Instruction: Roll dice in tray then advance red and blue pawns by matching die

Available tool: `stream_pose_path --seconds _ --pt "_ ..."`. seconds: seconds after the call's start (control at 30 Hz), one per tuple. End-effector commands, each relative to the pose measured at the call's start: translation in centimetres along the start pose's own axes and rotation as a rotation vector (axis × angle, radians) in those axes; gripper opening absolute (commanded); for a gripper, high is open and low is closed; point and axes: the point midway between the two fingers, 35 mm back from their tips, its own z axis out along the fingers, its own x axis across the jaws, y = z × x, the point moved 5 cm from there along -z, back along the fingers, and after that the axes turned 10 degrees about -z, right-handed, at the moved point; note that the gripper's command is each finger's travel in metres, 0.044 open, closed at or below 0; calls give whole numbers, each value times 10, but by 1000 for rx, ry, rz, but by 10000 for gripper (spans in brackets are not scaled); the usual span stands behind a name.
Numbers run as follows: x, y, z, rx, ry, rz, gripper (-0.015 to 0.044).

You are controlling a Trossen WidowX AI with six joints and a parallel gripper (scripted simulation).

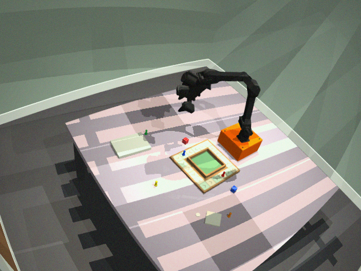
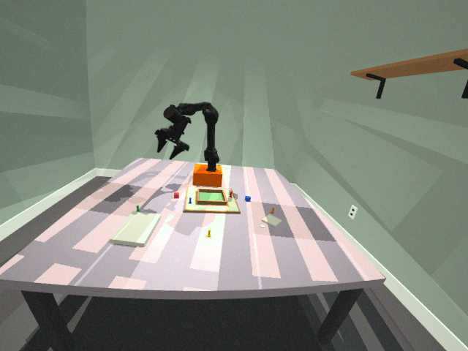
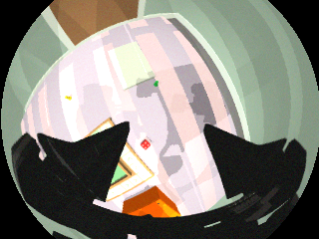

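Note:
My gripper (image 1: 180, 104) (image 2: 164, 154) (image 3: 167, 126) is open and empty, high above the table. The red die (image 1: 185, 140) (image 2: 176, 195) (image 3: 145, 144) lies on the table outside the board, showing several pale pips. The blue die (image 1: 233, 189) (image 2: 247, 198) lies on the table beyond the board's opposite side. The walled tray (image 1: 196, 168) (image 2: 210, 202) with a green floor is in the board's middle and holds no dice. The blue pawn (image 1: 184, 153) (image 2: 190, 200) and red pawn (image 1: 223, 174) (image 2: 230, 194) stand upright on the board's track, on opposite sides of the tray.
A green pawn (image 1: 145, 132) (image 2: 137, 208) (image 3: 156, 84) stands by a pale slab (image 1: 130, 145) (image 2: 137, 228) (image 3: 132, 65). A yellow pawn (image 1: 155, 183) (image 2: 208, 232) stands apart. An orange pawn (image 1: 229, 214) (image 2: 272, 210), a small pale block (image 1: 212, 219) (image 2: 271, 220) and a disc (image 1: 198, 214) (image 2: 262, 227) are grouped together.

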Motion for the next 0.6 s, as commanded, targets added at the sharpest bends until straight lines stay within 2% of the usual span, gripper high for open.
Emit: stream_pose_path --seconds 0.0,0.13,0.4,0.57 --pt "1 -1 2 5 3 -11 374" --pt "14 -25 51 106 88 -229 275" --pt "50 -111 140 265 380 -705 275" --pt "53 -120 146 273 410 -742 275"
